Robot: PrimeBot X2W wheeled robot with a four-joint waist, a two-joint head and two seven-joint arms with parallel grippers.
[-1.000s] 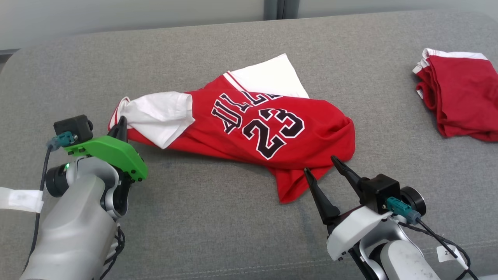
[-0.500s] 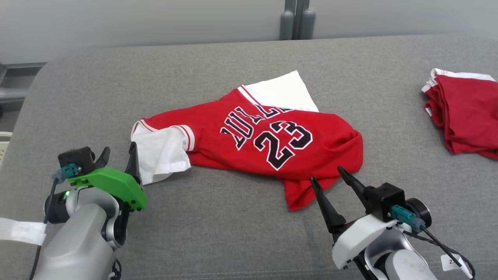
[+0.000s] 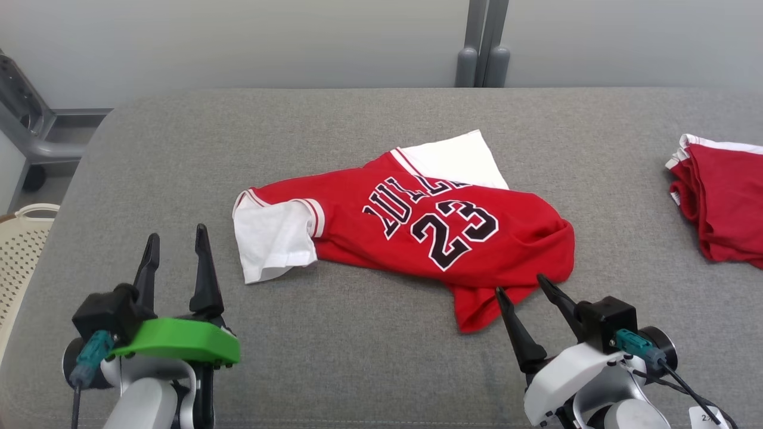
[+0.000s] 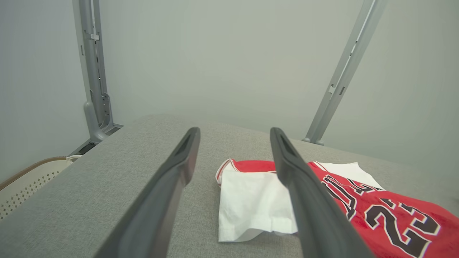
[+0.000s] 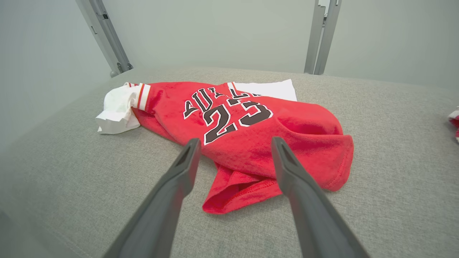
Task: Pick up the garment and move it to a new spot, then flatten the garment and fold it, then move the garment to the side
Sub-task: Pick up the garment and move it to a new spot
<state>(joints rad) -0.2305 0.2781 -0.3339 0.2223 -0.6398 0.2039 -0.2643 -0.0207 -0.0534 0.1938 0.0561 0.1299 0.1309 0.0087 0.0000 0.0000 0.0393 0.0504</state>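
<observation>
Red jersey (image 3: 417,232) lies rumpled on the grey cushion (image 3: 357,119). Both the left gripper (image 3: 177,232) and right gripper (image 3: 520,283) are spread and empty. They should pinch the white sleeve (image 3: 271,244) and hem corner (image 3: 477,307), then pull apart.

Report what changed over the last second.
The left end effector let go of the white sleeve of the jersey and drew back toward the robot, open; the sleeve settled flat. The head camera shifted too. The right end effector stayed open near the jersey.
</observation>
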